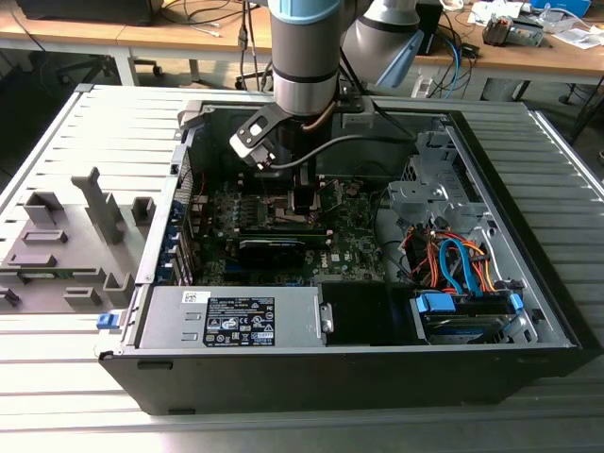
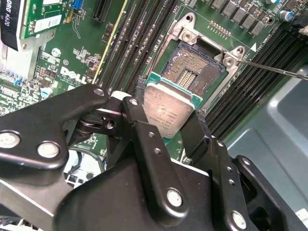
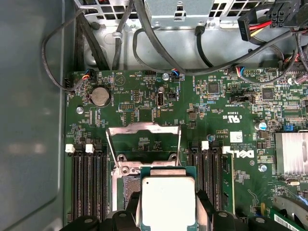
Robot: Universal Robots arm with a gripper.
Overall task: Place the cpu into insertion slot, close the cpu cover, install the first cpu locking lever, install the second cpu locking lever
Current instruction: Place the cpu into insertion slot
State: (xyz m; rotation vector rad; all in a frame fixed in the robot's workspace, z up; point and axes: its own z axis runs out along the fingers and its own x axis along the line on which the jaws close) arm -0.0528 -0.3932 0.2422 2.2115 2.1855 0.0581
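Gripper [image 2: 169, 102] is clamped on the cpu [image 2: 168, 113] by its edges. The chip hovers just over the insertion slot [image 2: 192, 67] and isn't seated. Slot is empty, pins bare. cpu cover [image 3: 143, 139] is swung up, open. Risk: chip looks offset from the slot, so a skewed drop could bend pins. All inside the open case [image 1: 330, 377], in its far half.

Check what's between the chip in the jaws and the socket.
Nothing: in the second wrist view the chip hangs over the near edge of the socket, whose pins are bare. In the first wrist view the cover stands flipped open.
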